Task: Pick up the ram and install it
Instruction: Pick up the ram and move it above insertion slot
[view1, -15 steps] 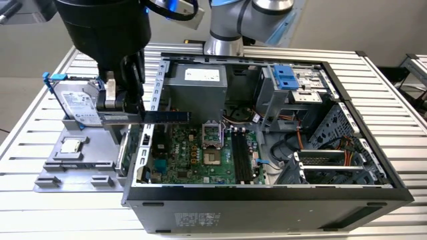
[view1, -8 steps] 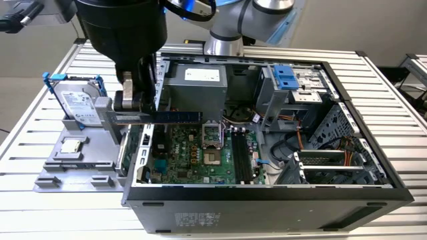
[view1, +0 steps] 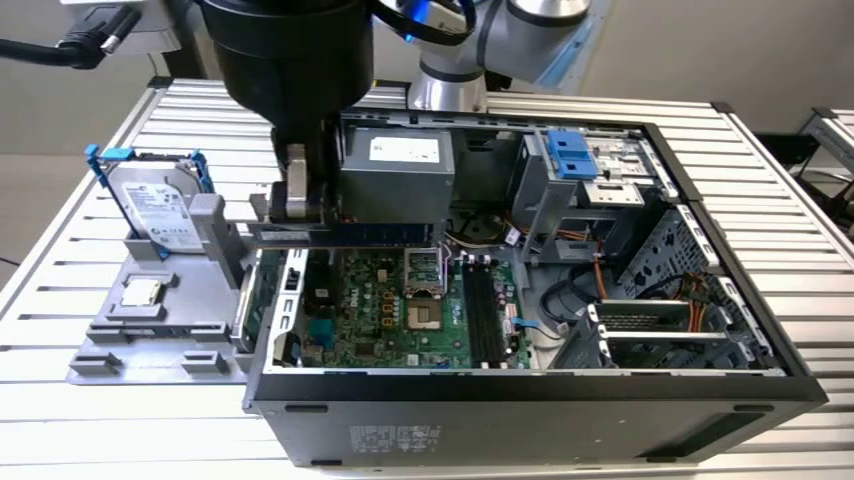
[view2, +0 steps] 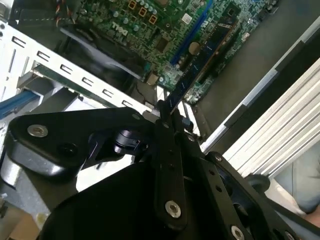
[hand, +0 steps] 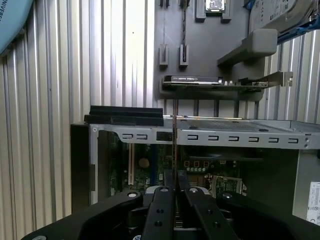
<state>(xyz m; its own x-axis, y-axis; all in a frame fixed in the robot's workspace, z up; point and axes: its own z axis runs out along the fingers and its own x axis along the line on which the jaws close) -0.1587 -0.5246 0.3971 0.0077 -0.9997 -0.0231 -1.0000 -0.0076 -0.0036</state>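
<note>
1. The gripper (view1: 298, 208) pinches one end of the ram (view1: 380, 232) between its closed fingers (hand: 161, 200).
2. The ram juts out level from the fingertips, held above the motherboard (view1: 394, 300) inside the open computer case (view1: 534, 388).

Glossy black cylindrical wrist (view1: 296, 50), silver arm joint (view1: 561, 30), black cable (view1: 418, 12); matte black fingers (hand: 161, 210) dotted with silver screws (view2: 173, 209).

a white printed logo stands on the motherboard (view2: 121, 26); white labels sit on the hard drive (view1: 158, 215), power supply (view1: 394, 165) and case wall (view1: 534, 425); their print is too small to read
</note>
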